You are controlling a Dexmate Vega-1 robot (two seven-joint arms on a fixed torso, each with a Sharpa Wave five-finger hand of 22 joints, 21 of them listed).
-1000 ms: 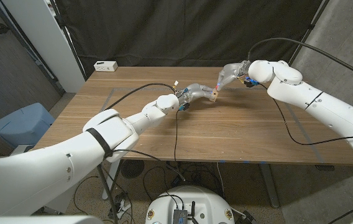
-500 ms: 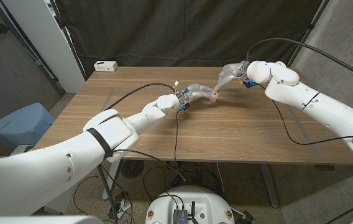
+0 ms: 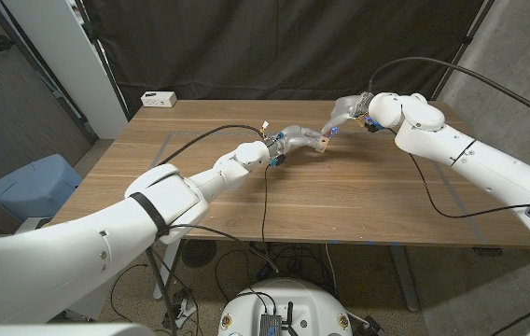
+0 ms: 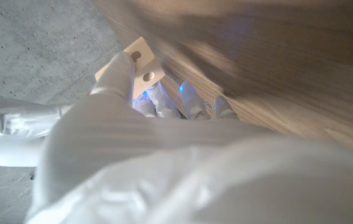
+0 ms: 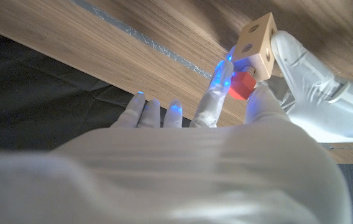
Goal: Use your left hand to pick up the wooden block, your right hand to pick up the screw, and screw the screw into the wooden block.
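Note:
My left hand [image 3: 291, 142] holds a small pale wooden block [image 3: 322, 142] with round holes above the middle of the table [image 3: 340, 196]. The block [image 4: 139, 64] sticks out past that hand's fingers in the left wrist view. My right hand [image 3: 344, 114] meets the block from the far right. It pinches the screw, a red-headed piece [image 5: 242, 85], against the face of the block [image 5: 257, 42]. The screw's shaft is hidden. My left hand [image 5: 313, 93] reaches in from the side in the right wrist view.
A white box [image 3: 159, 98] lies at the table's far left corner. Black cables [image 3: 263, 201] trail across the table from both wrists. A strip of tape [image 5: 145, 40] is stuck on the tabletop. A dark curtain hangs behind.
My right arm has swung slightly left and its hand has turned a little at the block. The left hand and block have stayed in place.

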